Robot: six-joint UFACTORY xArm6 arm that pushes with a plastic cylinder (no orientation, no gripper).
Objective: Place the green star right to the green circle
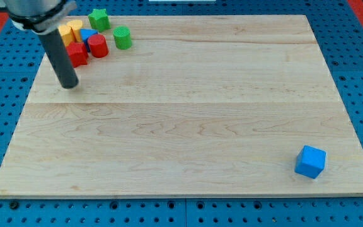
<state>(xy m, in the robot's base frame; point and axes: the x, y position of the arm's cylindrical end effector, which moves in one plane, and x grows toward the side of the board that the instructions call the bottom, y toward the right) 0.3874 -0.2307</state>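
The green star (98,19) lies at the view's top left, near the board's top edge. The green circle (123,38) stands just below and to the right of it, apart from it. My tip (70,84) rests on the board at the view's left, below the cluster of blocks and well below-left of both green blocks, touching none.
A cluster sits left of the green circle: a red cylinder (97,46), a red block (77,54), a blue triangle (87,34), a yellow block (74,27) and an orange block (66,33). A blue cube (311,161) lies at the bottom right. The wooden board (188,126) lies on a blue pegboard.
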